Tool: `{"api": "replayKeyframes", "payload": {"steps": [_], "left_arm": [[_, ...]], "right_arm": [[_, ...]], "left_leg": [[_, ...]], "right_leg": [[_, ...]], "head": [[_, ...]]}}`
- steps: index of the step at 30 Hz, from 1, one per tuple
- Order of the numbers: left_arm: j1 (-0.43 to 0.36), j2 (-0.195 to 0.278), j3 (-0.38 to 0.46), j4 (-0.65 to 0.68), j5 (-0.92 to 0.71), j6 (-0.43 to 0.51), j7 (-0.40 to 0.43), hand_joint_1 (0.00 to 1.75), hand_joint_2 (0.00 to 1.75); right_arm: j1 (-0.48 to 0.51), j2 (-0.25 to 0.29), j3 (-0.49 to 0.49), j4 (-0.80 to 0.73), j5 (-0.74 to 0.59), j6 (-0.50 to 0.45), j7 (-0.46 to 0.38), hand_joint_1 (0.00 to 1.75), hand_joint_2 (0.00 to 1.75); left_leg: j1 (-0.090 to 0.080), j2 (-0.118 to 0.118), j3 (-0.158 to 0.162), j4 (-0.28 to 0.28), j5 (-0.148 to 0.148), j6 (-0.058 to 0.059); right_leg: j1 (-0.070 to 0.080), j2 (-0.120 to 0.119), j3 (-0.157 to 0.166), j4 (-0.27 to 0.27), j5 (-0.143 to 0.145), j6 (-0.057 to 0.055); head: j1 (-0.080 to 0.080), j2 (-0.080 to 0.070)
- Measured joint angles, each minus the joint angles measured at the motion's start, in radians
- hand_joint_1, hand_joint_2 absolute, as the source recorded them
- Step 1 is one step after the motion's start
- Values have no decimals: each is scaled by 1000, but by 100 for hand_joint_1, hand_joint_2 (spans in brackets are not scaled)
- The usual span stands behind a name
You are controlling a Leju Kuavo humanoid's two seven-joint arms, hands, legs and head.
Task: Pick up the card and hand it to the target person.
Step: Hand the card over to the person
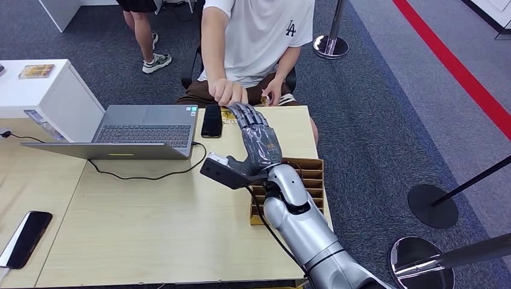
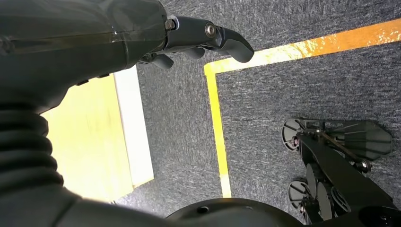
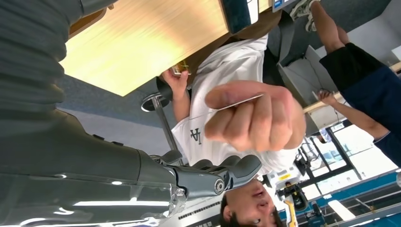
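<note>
A seated person in a white T-shirt (image 1: 259, 36) faces me across the wooden table (image 1: 150, 223). Their hand (image 3: 255, 116) pinches the thin card (image 3: 236, 101), seen edge-on in the right wrist view. In the head view the yellowish card (image 1: 228, 114) shows just below that hand (image 1: 228, 91). My right hand (image 1: 258, 141) reaches over the table's far edge, fingers stretched toward the card; its fingers (image 3: 213, 172) lie apart from the card and hold nothing. The person's other hand holds another small card (image 1: 265, 100). My left hand (image 2: 203, 38) hangs over the carpet, holding nothing.
An open laptop (image 1: 147, 129) and a black phone (image 1: 211, 120) lie left of my right hand. A cardboard divider box (image 1: 307, 180) sits under my right forearm. Another phone (image 1: 24, 238) lies at the near left. A second person (image 1: 144, 30) stands behind; stanchion bases (image 1: 422, 259) stand right.
</note>
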Motion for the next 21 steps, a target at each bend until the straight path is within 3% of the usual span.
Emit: {"api": "replayKeyframes", "payload": {"steps": [9, 21], "left_arm": [[1, -1, 24, 0, 0, 8, 1, 0, 0], [1, -3, 50, 0, -13, 9, -5, 0, 0]], "right_arm": [[61, -26, -50, -125, 10, -43, 14, 0, 175], [195, -78, -221, -345, -14, -131, -28, 0, 175]], "left_leg": [[0, 0, 0, 0, 0, 0], [0, 0, 0, 0, 0, 0]], "right_leg": [[0, 0, -1, 0, 0, 0], [0, 0, -1, 0, 0, 0]], "head": [[0, 0], [0, 0]]}}
